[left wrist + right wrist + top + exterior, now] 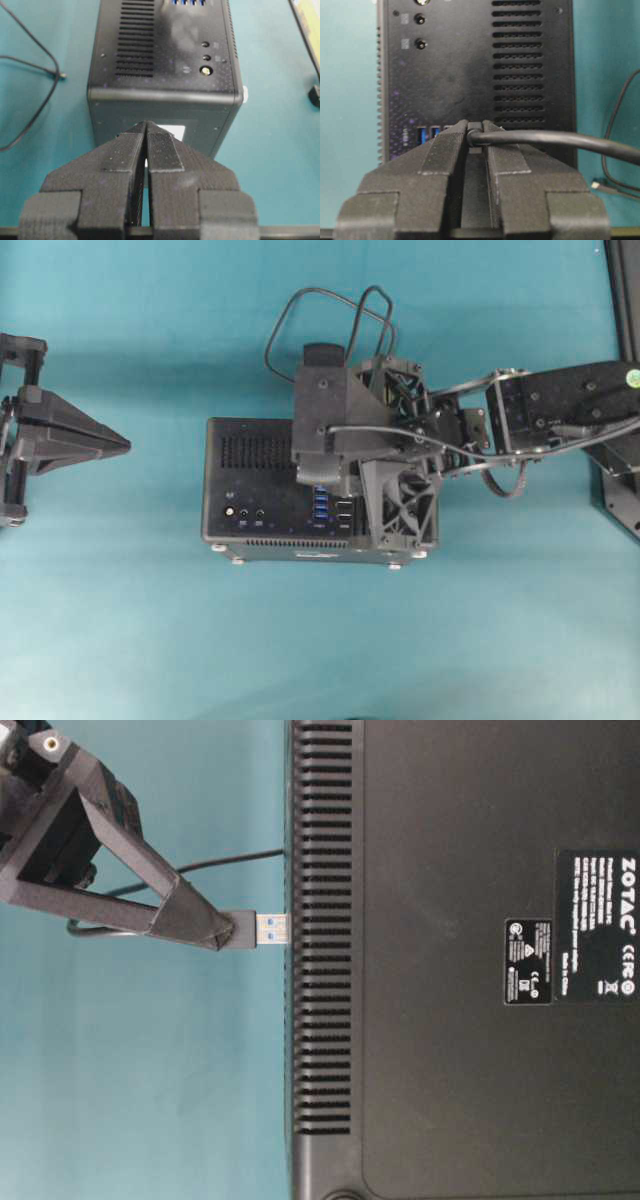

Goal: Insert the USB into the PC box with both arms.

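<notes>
2 arms shared the teal table (120,620), and the right arm's bulk hid the right part of the PC box's (250,455) port face from overhead; a column of blue ports showed beside it. The right gripper (475,131) was clamped on the USB (262,929) plug, though its wrist view showed just the cable leaving between the fingers and the plug's back end. Only the table-level view revealed the blue-tongued metal tip, which sat right at the box's vent grille; whether it had entered a port could not be told. The cable looped on the table beyond the box's far edge. The left gripper (146,131), jaws pressed together on nothing, hung just short of the box's end face, near the table's left edge overhead.
</notes>
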Motion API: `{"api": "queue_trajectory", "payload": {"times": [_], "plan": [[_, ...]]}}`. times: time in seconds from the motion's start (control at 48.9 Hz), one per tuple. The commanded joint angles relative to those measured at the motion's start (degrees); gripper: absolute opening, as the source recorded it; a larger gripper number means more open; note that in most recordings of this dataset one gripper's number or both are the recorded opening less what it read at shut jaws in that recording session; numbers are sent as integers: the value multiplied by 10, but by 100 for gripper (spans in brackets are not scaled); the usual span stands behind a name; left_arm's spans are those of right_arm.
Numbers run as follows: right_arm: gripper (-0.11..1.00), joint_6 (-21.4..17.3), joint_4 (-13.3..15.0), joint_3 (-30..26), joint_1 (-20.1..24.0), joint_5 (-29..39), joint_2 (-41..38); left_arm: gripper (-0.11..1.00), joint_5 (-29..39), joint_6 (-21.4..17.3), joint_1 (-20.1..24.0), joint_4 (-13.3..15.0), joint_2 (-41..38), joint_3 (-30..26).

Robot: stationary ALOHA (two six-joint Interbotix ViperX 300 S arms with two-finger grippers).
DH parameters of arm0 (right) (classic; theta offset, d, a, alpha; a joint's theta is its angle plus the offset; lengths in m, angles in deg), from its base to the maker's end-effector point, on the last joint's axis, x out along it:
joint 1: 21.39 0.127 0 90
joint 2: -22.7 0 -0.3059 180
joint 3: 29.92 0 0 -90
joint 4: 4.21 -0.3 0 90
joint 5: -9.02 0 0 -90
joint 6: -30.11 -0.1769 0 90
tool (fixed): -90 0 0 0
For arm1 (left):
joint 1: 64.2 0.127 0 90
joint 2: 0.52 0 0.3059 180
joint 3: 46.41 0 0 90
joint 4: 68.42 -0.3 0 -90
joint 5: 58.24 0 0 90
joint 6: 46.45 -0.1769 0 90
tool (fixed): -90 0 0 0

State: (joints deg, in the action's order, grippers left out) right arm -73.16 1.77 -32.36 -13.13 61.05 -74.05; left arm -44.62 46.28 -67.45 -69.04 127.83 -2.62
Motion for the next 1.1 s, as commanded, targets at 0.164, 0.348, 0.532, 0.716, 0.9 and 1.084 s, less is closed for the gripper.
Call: {"api": "queue_trajectory", "payload": {"times": [0.164, 0.348, 0.532, 0.716, 0.9, 1.084], "plan": [[12, -9, -1, 0, 10, -1, 4, 0, -5, 2, 0, -2, -2, -5], [12, -16, -1, 1, 10, -2, 3, 0, -5, 3, 0, -2, -2, -5], [12, -17, -1, 4, 11, -4, 2, 0, -5, 3, 0, -2, -2, -5], [12, -18, 29, 2, 11, -10, 4, 0, -5, 3, 0, -2, -2, -5], [12, -18, 51, 4, 11, -19, 9, 0, -5, 3, 0, -2, -2, -5], [12, -19, 53, 13, 8, -46, 12, 0, -5, 3, 0, -2, -2, -5]]}}
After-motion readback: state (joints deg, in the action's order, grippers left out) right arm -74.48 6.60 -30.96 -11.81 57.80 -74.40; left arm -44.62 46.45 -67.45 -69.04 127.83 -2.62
